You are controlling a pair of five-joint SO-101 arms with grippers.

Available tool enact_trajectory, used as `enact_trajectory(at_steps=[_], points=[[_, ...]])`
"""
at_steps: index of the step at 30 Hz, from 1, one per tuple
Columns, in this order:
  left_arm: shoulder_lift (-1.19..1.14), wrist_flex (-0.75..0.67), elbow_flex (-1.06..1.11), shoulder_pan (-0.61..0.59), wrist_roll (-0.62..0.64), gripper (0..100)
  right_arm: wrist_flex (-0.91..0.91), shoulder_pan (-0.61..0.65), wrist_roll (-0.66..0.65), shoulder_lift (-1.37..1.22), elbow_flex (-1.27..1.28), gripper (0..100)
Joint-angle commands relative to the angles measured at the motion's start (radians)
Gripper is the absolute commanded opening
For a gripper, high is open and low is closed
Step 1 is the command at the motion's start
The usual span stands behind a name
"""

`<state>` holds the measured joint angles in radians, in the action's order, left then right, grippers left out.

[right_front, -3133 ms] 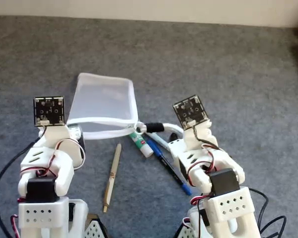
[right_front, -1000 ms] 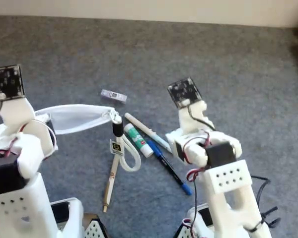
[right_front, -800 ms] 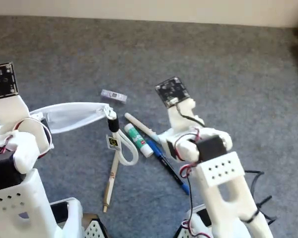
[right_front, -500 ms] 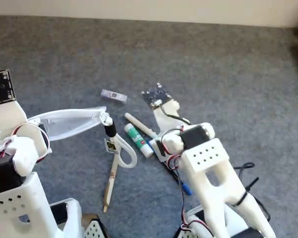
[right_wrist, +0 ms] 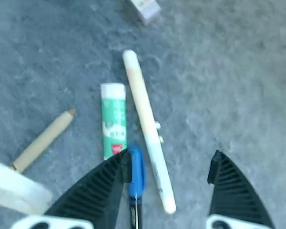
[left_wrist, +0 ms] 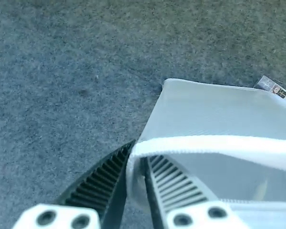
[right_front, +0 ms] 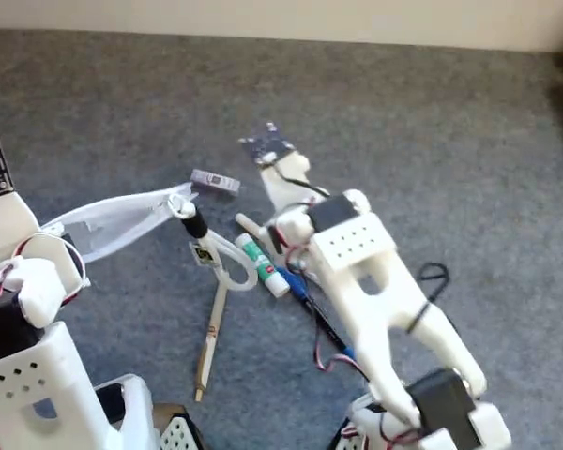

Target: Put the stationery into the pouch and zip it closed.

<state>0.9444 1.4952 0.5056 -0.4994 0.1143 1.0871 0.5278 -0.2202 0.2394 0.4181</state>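
No print seems legible anywhere.

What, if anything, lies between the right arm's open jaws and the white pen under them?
Nothing visible. The right gripper, jaws open, hangs over the white pen; the glue stick and blue pen lie beside it.

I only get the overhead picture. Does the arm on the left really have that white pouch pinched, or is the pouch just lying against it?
Observer: Pinched. The left wrist view shows the left gripper shut on the pouch, right on its white rim band.
Operator: And the other arm's gripper? The arm itself hides it from me.
Observer: The right wrist view shows the right gripper open, with the white pen lying below between its fingers and the blue pen next to one of them.
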Motion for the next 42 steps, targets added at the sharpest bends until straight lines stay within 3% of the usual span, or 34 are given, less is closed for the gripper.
enact_trajectory(at_steps=[1, 9, 25, 34, 42], points=[[-0.018, -0.018, 0.008, -0.038, 0.014, 1, -0.015, 0.064, 0.002, -0.105, -0.168, 24.5], [-0.018, -0.012, 0.008, -0.094, 0.014, 1, -0.015, 0.102, 0.002, -0.271, -0.309, 24.5], [-0.018, -0.02, 0.01, -0.094, 0.014, 1, -0.015, 0.108, 0.002, -0.555, -0.553, 24.5], [-0.018, -0.02, 0.01, -0.094, 0.014, 1, -0.015, 0.107, 0.0, -0.688, -0.644, 15.9], [-0.018, -0.081, 0.058, -0.091, 0.014, 1, -0.015, 0.07, -0.087, -0.762, -0.657, 15.6]])
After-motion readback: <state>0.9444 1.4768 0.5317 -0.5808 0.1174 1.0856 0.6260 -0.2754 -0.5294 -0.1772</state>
